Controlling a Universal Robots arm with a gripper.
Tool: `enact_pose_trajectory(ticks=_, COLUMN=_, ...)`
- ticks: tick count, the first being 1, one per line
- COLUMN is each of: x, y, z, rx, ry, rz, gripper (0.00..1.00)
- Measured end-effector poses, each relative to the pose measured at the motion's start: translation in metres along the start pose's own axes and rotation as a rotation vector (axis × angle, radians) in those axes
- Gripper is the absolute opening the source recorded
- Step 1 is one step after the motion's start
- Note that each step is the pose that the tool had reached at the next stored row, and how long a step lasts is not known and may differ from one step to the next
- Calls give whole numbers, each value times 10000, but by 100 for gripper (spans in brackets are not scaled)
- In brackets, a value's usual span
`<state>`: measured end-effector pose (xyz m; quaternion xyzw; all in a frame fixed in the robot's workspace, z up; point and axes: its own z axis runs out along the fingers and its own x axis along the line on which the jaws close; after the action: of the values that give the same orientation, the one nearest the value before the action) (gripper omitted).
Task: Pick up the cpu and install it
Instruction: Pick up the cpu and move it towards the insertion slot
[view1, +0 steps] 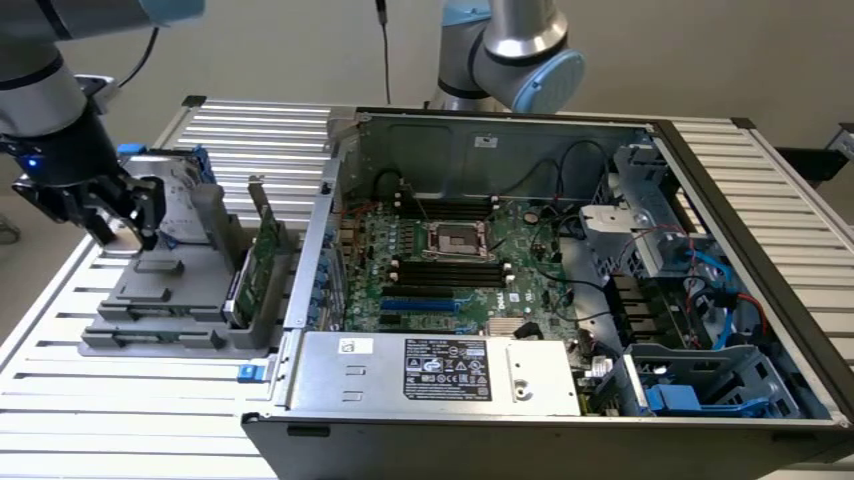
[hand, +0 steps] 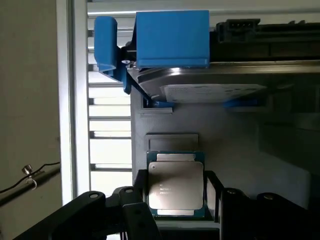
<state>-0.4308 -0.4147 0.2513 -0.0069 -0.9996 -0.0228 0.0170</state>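
jaws closed on two opposite edges of the cpu (hand: 175, 186), chip flat between them, lifted off grey holder (view1: 160, 312)

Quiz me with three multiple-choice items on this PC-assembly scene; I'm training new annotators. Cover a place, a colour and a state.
1. Where is the cpu?
A) on the floor
B) in the gripper's jaws
C) in a person's hand

2. What colour are the handles of the hard drive?
A) blue
B) red
C) yellow

3. How is the computer case?
A) shut, with its panel on
B) turned upside down
C) open, with the motherboard exposed

Answers:
1 B: the cpu is held flat in the gripper's jaws, lifted off the holder.
2 A: the blocks at the drive's end are bright blue.
3 C: the board and its cables show from above.
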Motion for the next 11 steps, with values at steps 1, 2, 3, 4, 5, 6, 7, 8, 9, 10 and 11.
enact_pose_trajectory(ticks=1, x=-15, y=2, z=-46, rx=1, ry=1, rz=4, gripper=55)
enact_pose_trajectory(ticks=2, x=-30, y=4, z=-91, rx=0, ry=1, rz=11, gripper=55)
enact_pose_trajectory(ticks=3, x=-46, y=7, z=-137, rx=0, ry=0, rz=17, gripper=55)
enact_pose_trajectory(ticks=4, x=-64, y=10, z=-187, rx=0, ry=0, rz=24, gripper=55)
enact_pose_trajectory(ticks=5, x=-81, y=12, z=-232, rx=0, ry=1, rz=29, gripper=55)
enact_pose_trajectory(ticks=6, x=-98, y=14, z=-278, rx=0, ry=0, rz=34, gripper=55)
enact_pose_trajectory(ticks=7, x=-116, y=16, z=-323, rx=0, ry=0, rz=37, gripper=55)
enact_pose_trajectory(ticks=8, x=-134, y=19, z=-369, rx=0, ry=0, rz=42, gripper=55)
enact_pose_trajectory(ticks=9, x=-153, y=21, z=-414, rx=-2, ry=-1, rz=46, gripper=55)
enact_pose_trajectory(ticks=10, x=-171, y=23, z=-460, rx=-1, ry=-2, rz=50, gripper=55)
enact_pose_trajectory(ticks=11, x=-189, y=26, z=-505, rx=-1, ry=0, rz=54, gripper=55)
